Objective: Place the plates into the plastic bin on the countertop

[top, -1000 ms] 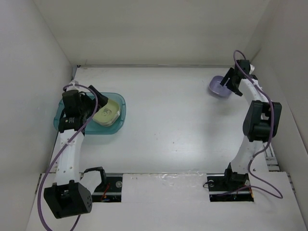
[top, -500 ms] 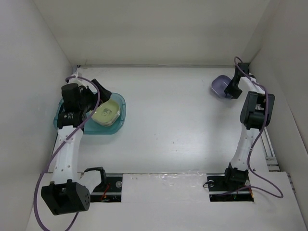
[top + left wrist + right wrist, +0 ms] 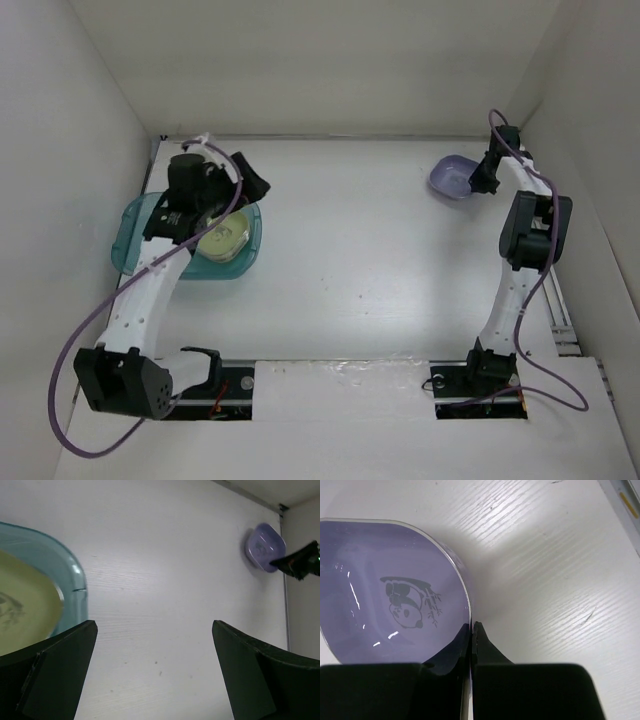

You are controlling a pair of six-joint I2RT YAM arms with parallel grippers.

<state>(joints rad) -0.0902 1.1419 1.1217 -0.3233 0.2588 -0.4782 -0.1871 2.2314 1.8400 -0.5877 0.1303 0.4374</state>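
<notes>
1. Right gripper (image 3: pixel 471 630): the jaws are pinching shut on the rim of 1 purple plate (image 3: pixel 395 595). 1 finger (image 3: pixel 445 657) is lying over the inner side of the rim and the other on the outer side.
2. Purple plate: it is sitting at the far right of the countertop (image 3: pixel 350 250), near the far right corner, and is showing a dark panda mark at its centre. Whether it is resting flat or is raised off the surface cannot be told.
3. Left gripper (image 3: pixel 154 630): the fingers are standing wide apart and are holding nothing. It is hovering above the far right corner of the plastic bin (image 3: pixel 125 240) and is pointing out across the countertop toward the right.
4. Plastic bin: it is lying at the far left of the countertop, close to the left wall, well apart from the purple plate. It is holding 1 cream plate (image 3: pixel 225 240) on top; the count of any plates beneath it cannot be told.
5. Walls (image 3: pixel 300 60): white panels are enclosing the countertop on 3 sides.
6. Cables (image 3: pixel 80 340): 1 purple cable is looping along each arm.
</notes>
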